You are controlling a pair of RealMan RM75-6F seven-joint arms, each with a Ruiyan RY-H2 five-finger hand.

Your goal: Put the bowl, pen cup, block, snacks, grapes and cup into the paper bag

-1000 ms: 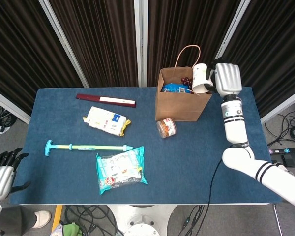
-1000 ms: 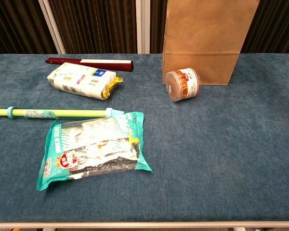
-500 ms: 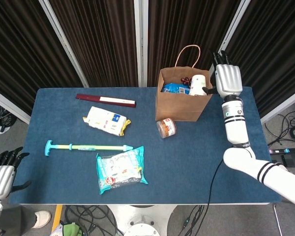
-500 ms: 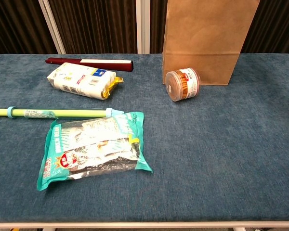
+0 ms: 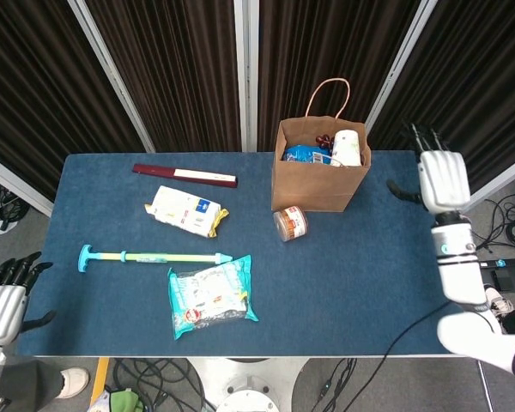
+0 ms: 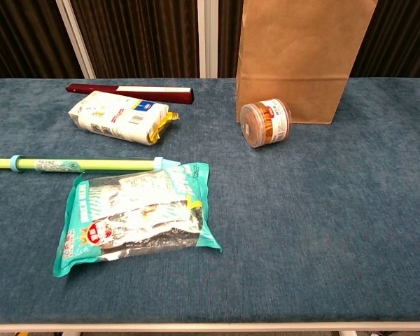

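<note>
A blue table (image 5: 343,283) is set before dark curtains. The cup (image 5: 348,148) is seen standing in the paper bag (image 5: 318,176), far right. The right hand (image 5: 442,180) is held empty, fingers apart, right of it; the left hand (image 5: 2,302) likewise. Whatever remains is judged next; the snack jar (image 6: 264,122) lies just beside the bag.

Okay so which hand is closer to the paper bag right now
Right. The right hand hangs open just off the paper bag's right side; the left hand sits far off past the table's near-left corner.
</note>
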